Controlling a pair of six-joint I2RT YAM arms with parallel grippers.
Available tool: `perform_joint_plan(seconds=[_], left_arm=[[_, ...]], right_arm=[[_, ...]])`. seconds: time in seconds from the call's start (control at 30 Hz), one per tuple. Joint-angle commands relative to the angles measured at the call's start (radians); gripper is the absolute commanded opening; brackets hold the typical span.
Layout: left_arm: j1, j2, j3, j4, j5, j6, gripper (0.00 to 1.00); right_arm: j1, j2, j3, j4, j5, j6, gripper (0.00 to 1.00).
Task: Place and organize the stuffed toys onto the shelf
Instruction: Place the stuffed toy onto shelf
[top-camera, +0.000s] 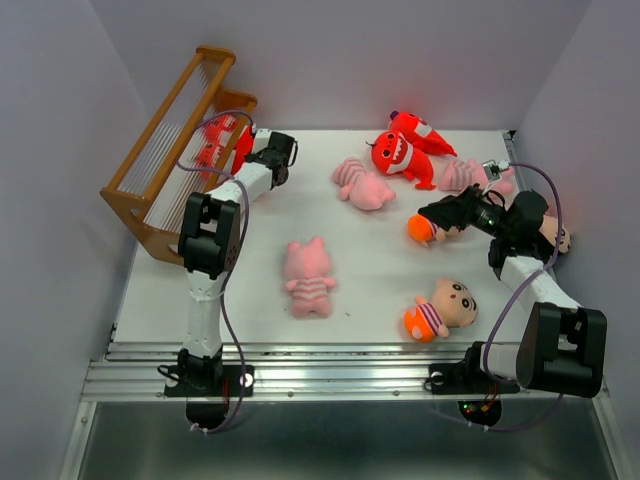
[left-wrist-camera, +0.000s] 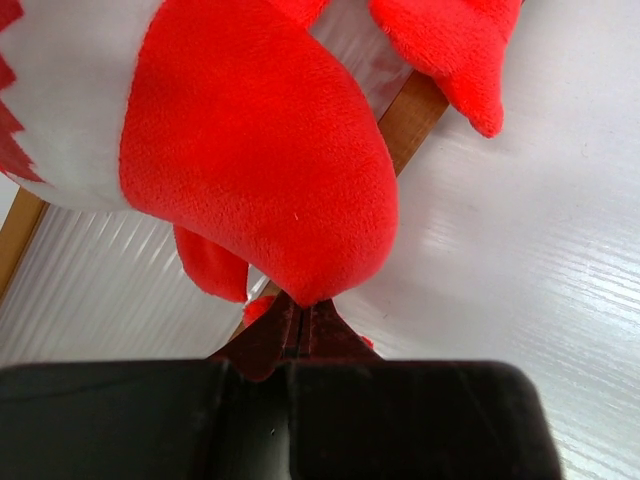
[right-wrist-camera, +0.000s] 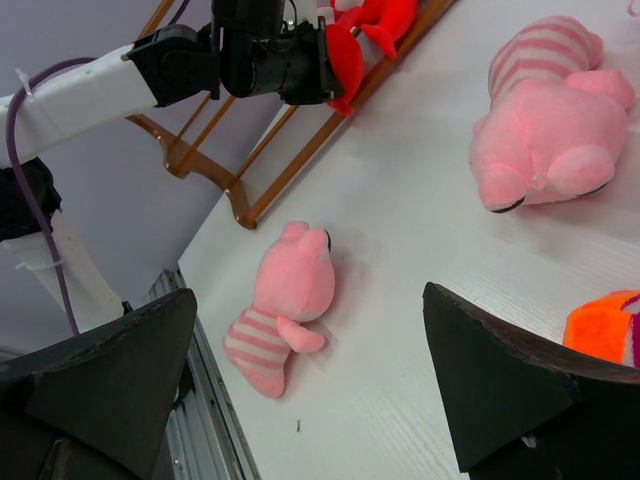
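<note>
The brown wooden shelf (top-camera: 165, 150) stands at the back left. My left gripper (top-camera: 243, 150) is shut on a red monster (left-wrist-camera: 260, 150) and holds it at the shelf's lower rail (left-wrist-camera: 415, 115). Another red monster (top-camera: 212, 152) rests on the shelf. My right gripper (top-camera: 432, 215) is open and empty, high above the table. In the right wrist view my gripper (right-wrist-camera: 310, 400) has its fingers (right-wrist-camera: 100, 380) spread wide, with a pink pig (right-wrist-camera: 280, 300) lying between them on the table.
On the table lie a pig (top-camera: 308, 277) in the middle, a pig (top-camera: 362, 183) farther back, a pig (top-camera: 468, 176) at the right, two red monsters (top-camera: 400, 155) at the back, a boy doll (top-camera: 440, 308) in front and another (top-camera: 558, 236) behind my right arm.
</note>
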Motion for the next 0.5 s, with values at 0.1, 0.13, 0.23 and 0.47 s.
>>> perform_joint_plan(seconds=[0.1, 0.13, 0.23, 0.47], left_arm=[[0.022, -0.058, 0.018, -0.013, -0.053, -0.009, 0.00], [0.025, -0.051, 0.026, -0.016, -0.052, -0.008, 0.00], [0.040, -0.041, 0.044, -0.025, -0.047, -0.006, 0.00], [0.054, 0.008, 0.134, -0.041, -0.029, 0.027, 0.00]], right_arm=[[-0.008, -0.030, 0.017, 0.032, -0.018, -0.010, 1.00], [-0.008, -0.030, 0.017, 0.032, -0.019, -0.009, 1.00], [-0.008, -0.032, 0.017, 0.032, -0.018, -0.010, 1.00], [-0.008, -0.030, 0.015, 0.032, -0.018, -0.010, 1.00]])
